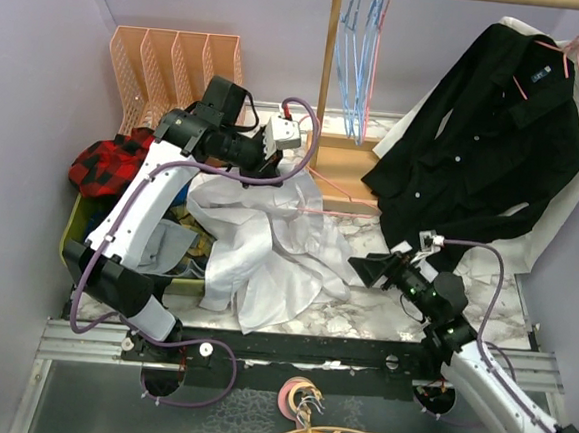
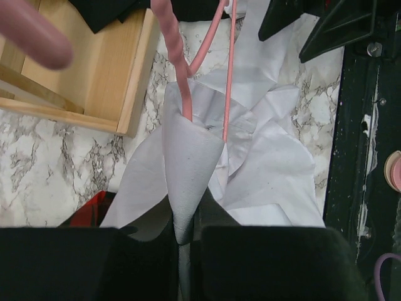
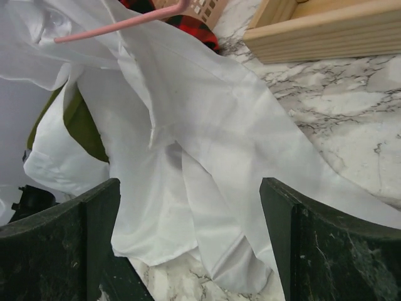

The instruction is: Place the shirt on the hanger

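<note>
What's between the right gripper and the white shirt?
Nothing, not even a bare strip of table; the top view shows none between the right gripper and shirt.

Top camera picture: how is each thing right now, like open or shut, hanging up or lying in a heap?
white shirt: crumpled in a heap, one fold pinched up.
pink hanger: not hung up, partly tucked into the white shirt.
left gripper: shut on the white shirt.
right gripper: open, holding nothing.
black shirt: hanging up.
blue hangers: hanging up, bare.
plaid shirt: bunched up.
</note>
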You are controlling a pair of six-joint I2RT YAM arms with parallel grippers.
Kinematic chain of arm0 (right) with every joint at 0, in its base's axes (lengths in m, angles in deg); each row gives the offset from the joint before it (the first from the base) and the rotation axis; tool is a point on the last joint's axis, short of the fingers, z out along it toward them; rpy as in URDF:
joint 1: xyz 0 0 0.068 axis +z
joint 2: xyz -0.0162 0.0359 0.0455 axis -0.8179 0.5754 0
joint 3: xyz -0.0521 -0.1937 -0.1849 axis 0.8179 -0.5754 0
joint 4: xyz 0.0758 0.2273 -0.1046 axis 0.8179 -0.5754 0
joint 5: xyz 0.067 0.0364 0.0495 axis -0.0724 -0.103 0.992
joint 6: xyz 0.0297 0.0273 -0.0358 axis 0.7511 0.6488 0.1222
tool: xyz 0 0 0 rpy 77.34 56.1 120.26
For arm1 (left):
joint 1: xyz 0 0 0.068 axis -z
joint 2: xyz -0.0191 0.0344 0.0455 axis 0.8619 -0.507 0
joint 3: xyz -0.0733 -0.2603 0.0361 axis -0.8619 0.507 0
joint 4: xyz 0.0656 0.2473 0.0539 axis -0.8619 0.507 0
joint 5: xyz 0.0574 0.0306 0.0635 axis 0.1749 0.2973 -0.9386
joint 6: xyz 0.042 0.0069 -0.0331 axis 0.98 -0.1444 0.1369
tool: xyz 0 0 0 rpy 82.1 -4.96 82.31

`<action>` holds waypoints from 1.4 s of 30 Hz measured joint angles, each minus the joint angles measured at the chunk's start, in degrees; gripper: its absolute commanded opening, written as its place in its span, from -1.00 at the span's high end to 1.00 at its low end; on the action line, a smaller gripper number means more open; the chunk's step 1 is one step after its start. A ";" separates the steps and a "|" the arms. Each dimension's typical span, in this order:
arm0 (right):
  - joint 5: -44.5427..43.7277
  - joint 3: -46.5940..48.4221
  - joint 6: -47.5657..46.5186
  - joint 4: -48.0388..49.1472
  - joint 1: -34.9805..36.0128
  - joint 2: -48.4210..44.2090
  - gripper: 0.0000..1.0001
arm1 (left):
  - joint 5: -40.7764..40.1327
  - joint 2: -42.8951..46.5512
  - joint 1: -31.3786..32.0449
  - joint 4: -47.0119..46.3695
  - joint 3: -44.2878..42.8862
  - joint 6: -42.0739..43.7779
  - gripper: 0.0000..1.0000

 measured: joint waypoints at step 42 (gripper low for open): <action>-8.90 14.12 4.72 62.84 18.73 72.59 0.92 | 2.80 5.70 -5.44 -1.33 5.57 -2.36 1.00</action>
